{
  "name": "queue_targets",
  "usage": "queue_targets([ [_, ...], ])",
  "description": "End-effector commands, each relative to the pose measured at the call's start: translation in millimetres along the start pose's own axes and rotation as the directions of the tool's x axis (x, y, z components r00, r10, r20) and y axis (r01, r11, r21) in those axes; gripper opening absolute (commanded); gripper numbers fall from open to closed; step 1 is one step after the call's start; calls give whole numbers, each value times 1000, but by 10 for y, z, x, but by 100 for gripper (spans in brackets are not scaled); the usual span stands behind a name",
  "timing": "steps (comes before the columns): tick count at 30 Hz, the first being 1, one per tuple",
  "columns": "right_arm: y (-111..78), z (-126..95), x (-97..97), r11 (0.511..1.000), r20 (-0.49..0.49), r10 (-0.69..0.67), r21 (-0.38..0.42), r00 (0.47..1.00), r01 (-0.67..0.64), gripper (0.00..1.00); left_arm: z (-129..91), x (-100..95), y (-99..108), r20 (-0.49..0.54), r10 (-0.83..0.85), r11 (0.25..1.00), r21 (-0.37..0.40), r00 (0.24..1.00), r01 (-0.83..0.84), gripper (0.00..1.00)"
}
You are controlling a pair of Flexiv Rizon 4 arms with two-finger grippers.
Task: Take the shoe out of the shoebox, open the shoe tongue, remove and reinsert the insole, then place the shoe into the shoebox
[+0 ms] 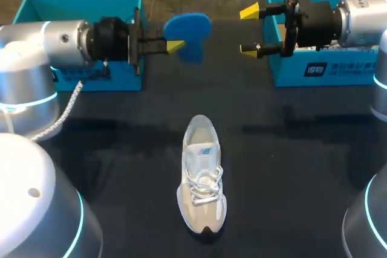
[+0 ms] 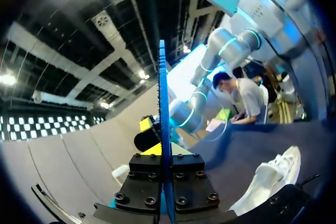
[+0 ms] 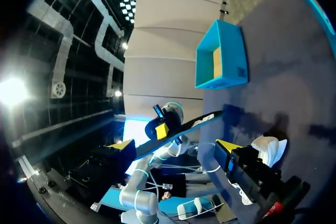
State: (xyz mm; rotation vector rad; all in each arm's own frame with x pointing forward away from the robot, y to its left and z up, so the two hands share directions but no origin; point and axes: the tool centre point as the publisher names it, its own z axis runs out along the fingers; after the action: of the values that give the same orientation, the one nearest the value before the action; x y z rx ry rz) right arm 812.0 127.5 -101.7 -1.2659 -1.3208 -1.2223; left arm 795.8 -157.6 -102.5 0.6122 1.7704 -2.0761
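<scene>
A grey and white shoe [image 1: 202,176] lies on the black table, toe toward me, laces done up. It also shows in the left wrist view as the shoe [image 2: 273,174] and in the right wrist view as the shoe [image 3: 265,150]. My left gripper [image 1: 175,46] is held above the table's back, shut on a blue insole [image 1: 187,31]. The left wrist view has the insole [image 2: 163,129] edge-on, upright between the left gripper's [image 2: 164,153] fingers. My right gripper [image 1: 249,30] faces it from the right, open and empty, a short gap away. In the right wrist view the insole [image 3: 178,129] lies ahead of the right gripper [image 3: 173,145].
A blue shoebox [image 1: 36,7] stands at the back left behind my left arm, also seen as the shoebox [image 3: 220,56]. A second blue box [image 1: 326,70] stands at the back right under my right arm. The shoe lies alone mid-table.
</scene>
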Motion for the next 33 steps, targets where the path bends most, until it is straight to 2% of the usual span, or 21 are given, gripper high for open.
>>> queue_targets([
  [1, 2, 9, 0, 1000, 3, 1, 0, 1000, -1, 100, 0, 6, -44, 12, -211, 977, -22, 977, 211, 0],
  [2, 2, 9, 0, 1000, 3, 1, 0, 1000, -1, 100, 26, 5, 2, 28, -288, 956, -40, 957, 289, 0],
  [4, 2, 9, 0, 1000, 3, 1, 0, 1000, -1, 100, 39, 40, 21, 39, -458, 888, -27, 888, 459, 0],
  [7, 2, 9, 0, 1000, 3, 1, 0, 1000, -1, 100, 47, 120, 41, 28, -722, 692, -10, 692, 722, 0],
  [8, 2, 9, 0, 1000, 3, 1, 0, 1000, -1, 100, 44, 147, 50, 26, -808, 589, 8, 589, 808, 0],
  [10, 2, 9, 0, 1000, 3, 1, 0, 1000, -1, 100, 45, 177, 88, 59, -928, 368, -5, 367, 930, 0],
  [11, 2, 9, 0, 1000, 3, 1, 0, 1000, -1, 100, 39, 187, 88, 70, -937, 342, -19, 343, 939, 0],
  [22, 2, 9, 0, 1000, 3, 1, 0, 1000, -1, 100, 39, 187, 88, 70, -937, 342, -19, 343, 939, 0],
  [24, 2, 9, 0, 1000, 3, 1, 0, 1000, -1, 100, 57, 168, 123, 99, -958, 269, -25, 270, 963, 0],
  [28, 2, 9, 0, 1000, 3, 1, 0, 1000, -1, 100, 34, 132, 144, 104, -994, 12, 8, 11, 1000, 0],
  [31, 2, 9, 0, 1000, 3, 1, 0, 1000, -1, 100, 18, 106, 200, 121, -982, -143, 44, -147, 989, 0],
  [33, 2, 9, 0, 1000, 3, 1, 0, 1000, -1, 100, 19, 117, 256, 150, -975, -156, 69, -165, 985, 0],
])
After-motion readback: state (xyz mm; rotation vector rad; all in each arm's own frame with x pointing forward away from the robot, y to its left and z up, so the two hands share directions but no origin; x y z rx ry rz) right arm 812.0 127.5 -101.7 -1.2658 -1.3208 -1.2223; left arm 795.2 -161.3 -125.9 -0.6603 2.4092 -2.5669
